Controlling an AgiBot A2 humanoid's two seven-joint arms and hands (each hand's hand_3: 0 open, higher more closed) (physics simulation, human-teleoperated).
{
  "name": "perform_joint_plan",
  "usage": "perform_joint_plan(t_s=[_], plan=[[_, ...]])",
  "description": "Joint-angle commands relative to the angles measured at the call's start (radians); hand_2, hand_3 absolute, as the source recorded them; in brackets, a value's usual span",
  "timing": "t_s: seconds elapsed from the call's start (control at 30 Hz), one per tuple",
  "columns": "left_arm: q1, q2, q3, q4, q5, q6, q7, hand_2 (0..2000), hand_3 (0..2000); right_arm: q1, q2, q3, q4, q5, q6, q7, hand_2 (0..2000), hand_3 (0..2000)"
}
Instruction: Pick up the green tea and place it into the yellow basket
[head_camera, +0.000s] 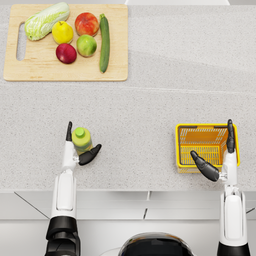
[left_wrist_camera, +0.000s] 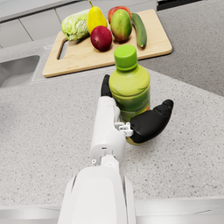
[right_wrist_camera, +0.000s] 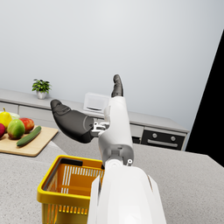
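Counter (head_camera: 150, 100) spans the whole scene; cutting board (head_camera: 30, 70) with fruit and veg sits at the far left, not part of the job; yellow basket (head_camera: 181, 145) is on the near right, well apart from the bottle. Step in hand looks like the grasp: green tea (head_camera: 81, 139) stands upright on the counter, near left, inside the left hand (head_camera: 80, 150). Left hand is spread wide, fingers (left_wrist_camera: 105, 85) behind the bottle, thumb (left_wrist_camera: 153, 120) in front; contact seems partial, not a closed grip yet. Next move probably needs fingers closing firmly on the body, then lift and a long carry right to the basket. Right hand (head_camera: 220, 155) hovers over the basket, fingers apart, holding nothing.
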Motion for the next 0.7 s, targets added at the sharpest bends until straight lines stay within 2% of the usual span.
perform_joint_plan(t_s=[0.03,0.07,0.1,0.17,0.23,0.3,0.33,0.37,0.5,0.7], plan=[[0.062,0.017,0.002,0.064,0.0,0.0,0.0,0,0,0.003,-0.002,-0.003,0.004,0.0,0.0,0.0,0,0],[0.069,0.019,-0.018,0.082,0.0,0.0,0.0,1361,327,0.004,-0.003,-0.004,0.004,0.0,0.0,0.0,0,0],[0.084,0.023,-0.037,0.119,0.0,0.0,0.0,2000,653,0.004,-0.005,-0.008,0.012,0.0,0.0,0.0,0,0],[0.078,0.023,-0.055,0.11,0.0,-0.041,-0.003,2000,1307,0.0,-0.007,-0.012,0.008,0.0,0.0,0.0,0,0],[0.061,0.022,-0.072,0.063,0.0,-0.041,-0.002,2000,1960,-0.004,-0.01,-0.009,0.005,0.0,0.0,0.0,0,0],[0.068,0.027,-0.076,0.061,0.0,-0.017,-0.005,2000,2000,-0.006,-0.013,0.011,0.0,0.0,0.0,0.0,0,0],[0.047,0.026,-0.075,-0.017,0.0,-0.023,-0.008,2000,2000,-0.002,-0.015,0.025,0.005,0.0,0.0,0.0,0,0],[0.008,0.022,-0.051,-0.18,0.0,-0.034,-0.008,2000,2000,0.001,-0.018,0.043,-0.006,0.0,0.0,0.0,0,0],[0.017,0.033,-0.014,-0.522,0.001,-0.087,0.001,2000,2000,0.068,-0.051,0.167,-0.015,0.0,0.0,0.0,0,0],[0.092,0.08,0.041,-0.692,0.0,-0.125,0.001,2000,2000,0.173,-0.124,0.272,-0.066,0.0,0.0,0.0,0,0]])
